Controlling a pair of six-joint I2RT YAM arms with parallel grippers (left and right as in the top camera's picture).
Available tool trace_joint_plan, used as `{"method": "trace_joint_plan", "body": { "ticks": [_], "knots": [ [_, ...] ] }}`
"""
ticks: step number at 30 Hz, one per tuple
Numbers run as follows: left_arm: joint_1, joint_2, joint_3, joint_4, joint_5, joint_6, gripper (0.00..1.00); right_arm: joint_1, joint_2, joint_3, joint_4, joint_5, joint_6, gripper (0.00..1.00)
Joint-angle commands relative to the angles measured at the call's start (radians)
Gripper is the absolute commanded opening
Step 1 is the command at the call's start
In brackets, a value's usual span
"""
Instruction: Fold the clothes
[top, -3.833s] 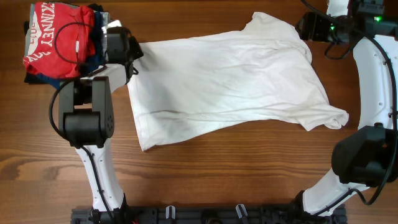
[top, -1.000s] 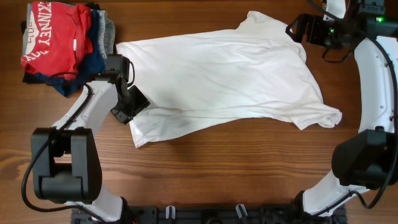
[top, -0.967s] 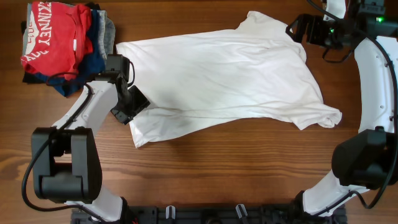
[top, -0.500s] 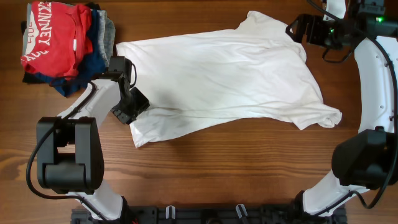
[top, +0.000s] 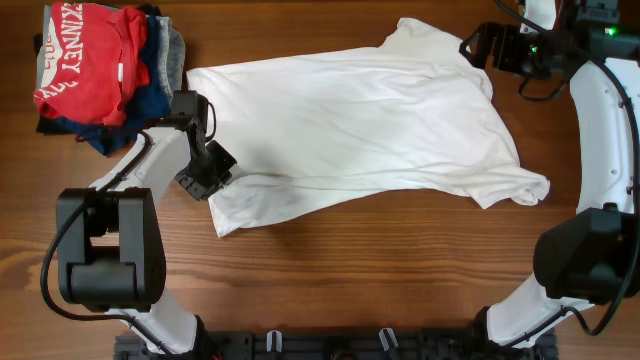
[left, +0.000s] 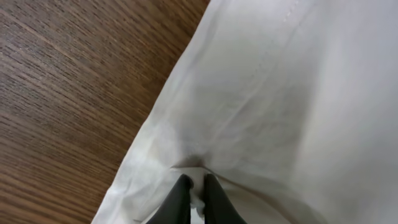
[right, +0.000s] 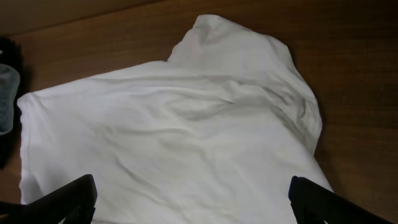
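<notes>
One thin pinch of hem is all the left claw (left: 193, 188) has. Its two dark fingers are closed tight on a small fold at the left edge of the large white cotton T-shirt (top: 370, 120), which lies spread, a bit rumpled, across the middle of the brown wooden counter (top: 350, 290). The right claw (top: 480, 45) hangs wide open by the shirt's far right corner, holding nothing. To my eye the pinch may have caught only the top layer, so a lift could peel the layers apart or let the cloth slip free. With one side alone raised, the shirt may drag askew. Its left edge could then bunch toward the red T-shirt pile (top: 85, 65) at the far left.
</notes>
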Motion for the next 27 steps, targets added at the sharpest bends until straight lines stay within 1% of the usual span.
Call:
{"method": "trace_joint_plan", "body": {
  "ticks": [1,5,6,8,10,14,16,19,23,27],
  "knots": [
    [0.005,0.007,-0.006,-0.007,0.015,-0.002,0.04,0.010,-0.030,0.010,0.003,-0.019,0.005,1.00],
    [0.005,-0.003,-0.001,-0.035,0.025,-0.001,0.04,0.010,-0.030,0.010,0.002,-0.020,0.006,1.00],
    [0.006,-0.013,0.005,-0.049,0.037,0.000,0.04,0.010,-0.030,0.010,0.001,-0.020,0.006,0.98],
    [0.006,-0.047,0.023,-0.100,0.053,0.002,0.04,0.010,-0.030,0.010,-0.019,-0.019,0.008,0.87],
    [0.006,-0.101,0.038,-0.149,0.051,0.010,0.04,0.010,-0.032,0.010,-0.055,0.009,0.024,0.79],
    [0.006,-0.245,0.043,-0.201,0.032,0.009,0.04,0.010,-0.039,0.011,-0.119,0.069,0.087,0.79],
    [0.006,-0.345,0.043,-0.212,0.017,0.009,0.04,0.009,-0.048,0.011,-0.142,0.075,0.113,0.80],
    [0.006,-0.442,0.043,-0.211,0.002,0.009,0.04,0.009,-0.067,0.011,-0.177,0.107,0.162,0.80],
    [0.004,-0.529,0.043,-0.218,0.000,0.009,0.04,0.008,-0.098,0.011,-0.304,0.253,0.341,0.81],
    [0.002,-0.549,0.043,-0.222,-0.002,0.009,0.04,0.006,-0.103,0.009,-0.423,0.390,0.482,0.80]
  ]
}}
